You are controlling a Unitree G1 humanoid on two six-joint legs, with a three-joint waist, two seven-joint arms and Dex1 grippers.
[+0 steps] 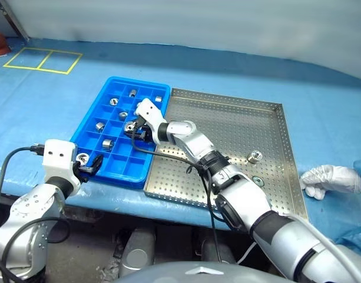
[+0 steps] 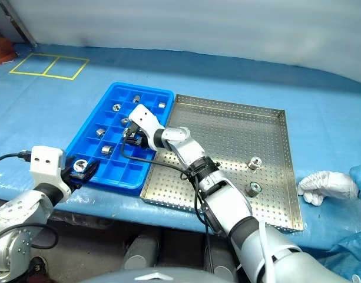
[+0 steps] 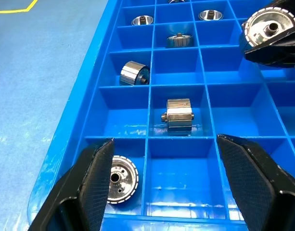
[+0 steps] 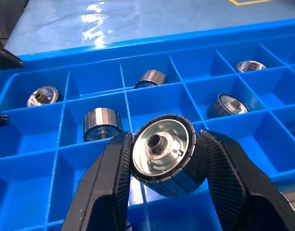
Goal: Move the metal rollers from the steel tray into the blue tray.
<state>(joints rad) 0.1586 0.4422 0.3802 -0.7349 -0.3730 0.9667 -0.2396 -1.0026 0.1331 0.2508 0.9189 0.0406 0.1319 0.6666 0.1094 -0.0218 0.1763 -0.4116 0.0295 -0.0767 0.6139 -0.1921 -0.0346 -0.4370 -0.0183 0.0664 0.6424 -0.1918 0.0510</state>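
Gripped roller [image 4: 161, 154] clamped in right gripper [image 1: 135, 130] over blue tray [image 1: 92, 127], several already slotted, two left on steel tray [image 1: 227, 118]; left gripper [image 3: 178, 185] agape, empty.

Right claw [image 4: 161, 159] clamped, arm stretched forward — left claw [image 3: 161, 178] spread wide, arm bent.

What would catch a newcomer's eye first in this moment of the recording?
The right pincer holds a shiny metal roller over the compartments of the blue tray, where several rollers already lie. The left pincer stands open at the tray's near corner, by a roller in the corner compartment. Two rollers remain on the steel tray, and a white-gloved hand rests on the blue table cover beside it.
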